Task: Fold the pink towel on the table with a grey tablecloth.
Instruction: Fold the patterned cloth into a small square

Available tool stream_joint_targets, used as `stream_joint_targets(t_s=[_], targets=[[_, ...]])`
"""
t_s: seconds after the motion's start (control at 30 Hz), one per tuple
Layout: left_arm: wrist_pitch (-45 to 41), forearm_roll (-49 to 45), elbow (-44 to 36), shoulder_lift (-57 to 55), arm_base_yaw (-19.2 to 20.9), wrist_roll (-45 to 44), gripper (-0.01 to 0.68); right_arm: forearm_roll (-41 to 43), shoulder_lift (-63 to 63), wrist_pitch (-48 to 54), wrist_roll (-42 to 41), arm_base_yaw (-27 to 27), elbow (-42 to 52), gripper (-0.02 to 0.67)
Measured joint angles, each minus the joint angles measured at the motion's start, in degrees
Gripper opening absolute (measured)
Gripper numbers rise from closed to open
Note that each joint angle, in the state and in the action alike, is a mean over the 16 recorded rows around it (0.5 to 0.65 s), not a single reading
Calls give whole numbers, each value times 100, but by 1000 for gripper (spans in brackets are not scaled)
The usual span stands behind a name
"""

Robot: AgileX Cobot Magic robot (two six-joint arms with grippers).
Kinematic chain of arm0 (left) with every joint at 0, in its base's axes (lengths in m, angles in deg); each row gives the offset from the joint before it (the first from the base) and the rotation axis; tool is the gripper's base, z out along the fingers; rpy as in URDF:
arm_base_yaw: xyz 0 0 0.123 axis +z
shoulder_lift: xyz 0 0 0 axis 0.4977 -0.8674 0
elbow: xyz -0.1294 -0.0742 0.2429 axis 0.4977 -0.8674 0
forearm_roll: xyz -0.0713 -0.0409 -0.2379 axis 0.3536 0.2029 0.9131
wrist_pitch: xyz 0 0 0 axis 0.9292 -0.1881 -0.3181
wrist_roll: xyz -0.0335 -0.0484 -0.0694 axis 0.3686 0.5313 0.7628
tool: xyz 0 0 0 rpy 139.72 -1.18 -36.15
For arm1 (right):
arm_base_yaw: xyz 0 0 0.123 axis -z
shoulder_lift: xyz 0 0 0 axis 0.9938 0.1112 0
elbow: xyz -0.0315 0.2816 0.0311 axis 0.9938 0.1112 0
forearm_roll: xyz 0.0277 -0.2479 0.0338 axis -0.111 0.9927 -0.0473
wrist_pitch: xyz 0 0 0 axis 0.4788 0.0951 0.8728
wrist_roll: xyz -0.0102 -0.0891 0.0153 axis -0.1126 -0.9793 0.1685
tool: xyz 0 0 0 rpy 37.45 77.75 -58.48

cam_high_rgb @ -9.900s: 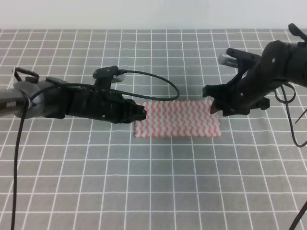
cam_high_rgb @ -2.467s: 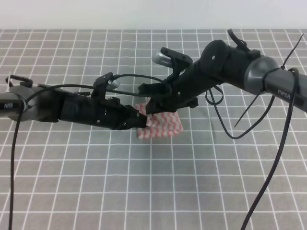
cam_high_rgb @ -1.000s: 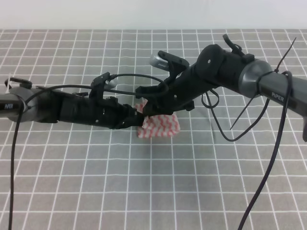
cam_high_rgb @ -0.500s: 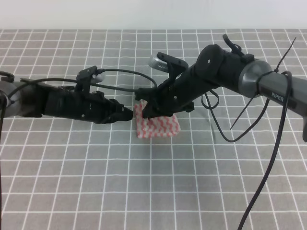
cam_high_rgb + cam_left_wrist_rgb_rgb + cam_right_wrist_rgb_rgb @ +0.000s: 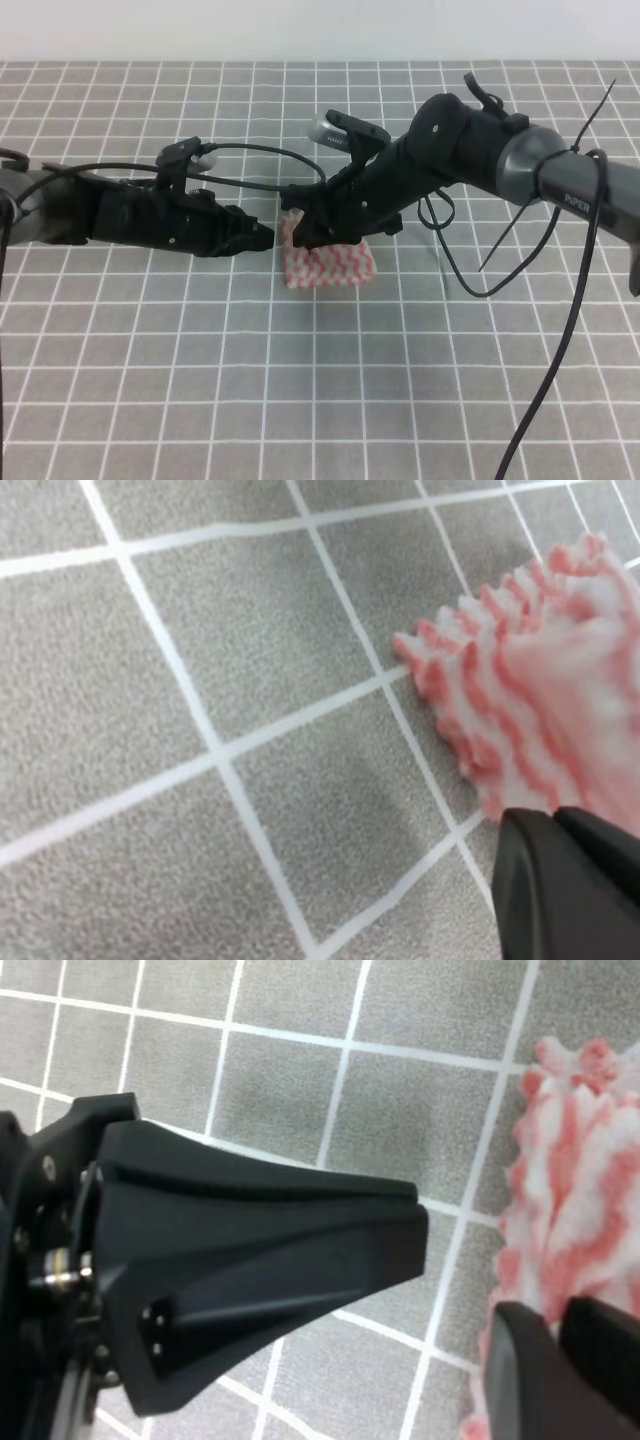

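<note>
The right gripper (image 5: 300,226) has its two dark fingers pressed together on the left edge of the pink towel (image 5: 335,263), pinching the cloth; in the right wrist view the fingertips (image 5: 560,1380) sit side by side with no gap between them, and the striped fabric (image 5: 575,1210) rises just beyond them. The left gripper (image 5: 262,236) points at the same towel from the left with its tips drawn together to a single dark point, holding nothing; it stops just short of the cloth, with a sliver of grey showing between tip and towel. From the left wrist camera the closed fingertips (image 5: 565,885) fill the lower right corner, and the towel's serrated edge (image 5: 520,670) lies just past them on the grid.

The towel itself is a small folded bundle near the middle of the table with a grey tablecloth (image 5: 320,400), its left edge lifted off the surface where the right gripper clamps it, the rest lying flat to the right. The right arm reaches in from the far right and crosses over the towel, a silver-capped camera mount (image 5: 330,128) riding on top and black cables (image 5: 560,330) looping down beside it. The left arm stretches in low from the left edge, its own cable (image 5: 270,160) arching above it.
</note>
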Motion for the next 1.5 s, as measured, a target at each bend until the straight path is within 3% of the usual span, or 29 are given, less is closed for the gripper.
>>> stream_joint_targets(t_s=[0.3,0.47,1.03,1.5], targets=[[-89,16,-1,-4,-2,13,-2,125,12,154,-11,85,-115,194],[-127,47,0,7,-47,19,-2,234,12,345,-9,218,-242,221],[752,234,312,10,-439,-202,-2,443,16,894,-10,496,-407,221],[-110,-555,729,24,-541,683,-2,786,-4,1364,-8,516,-404,170]])
